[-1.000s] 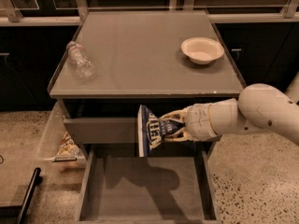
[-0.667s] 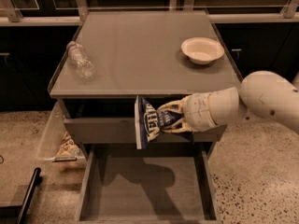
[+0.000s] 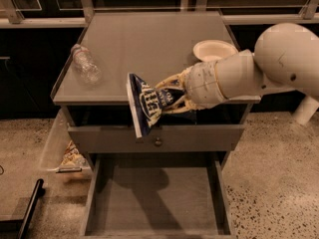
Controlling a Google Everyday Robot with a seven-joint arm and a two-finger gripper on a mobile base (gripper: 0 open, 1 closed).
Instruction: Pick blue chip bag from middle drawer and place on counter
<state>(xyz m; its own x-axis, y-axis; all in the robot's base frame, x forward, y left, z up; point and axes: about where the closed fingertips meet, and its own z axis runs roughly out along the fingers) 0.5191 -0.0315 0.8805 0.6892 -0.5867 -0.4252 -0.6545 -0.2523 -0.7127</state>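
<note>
My gripper (image 3: pixel 167 97) is shut on the blue chip bag (image 3: pixel 145 104), a dark-blue crinkly bag with white lettering and a white end strip. It holds the bag upright in the air at the counter's front edge, above the upper drawer front. The counter (image 3: pixel 149 49) is a flat grey cabinet top just behind the bag. The middle drawer (image 3: pixel 157 193) stands pulled out below, its plain grey floor bare. My white arm reaches in from the right.
A clear plastic bottle (image 3: pixel 84 66) lies on the counter's left side. A white paper bowl (image 3: pixel 213 50) sits at its right. The upper drawer front with a round knob (image 3: pixel 157 142) is shut. A clear bin (image 3: pixel 64 151) with a snack bag stands on the floor at left.
The gripper has lifted the blue chip bag up from in front of the drawers to the counter's front edge. The arm has risen with it.
</note>
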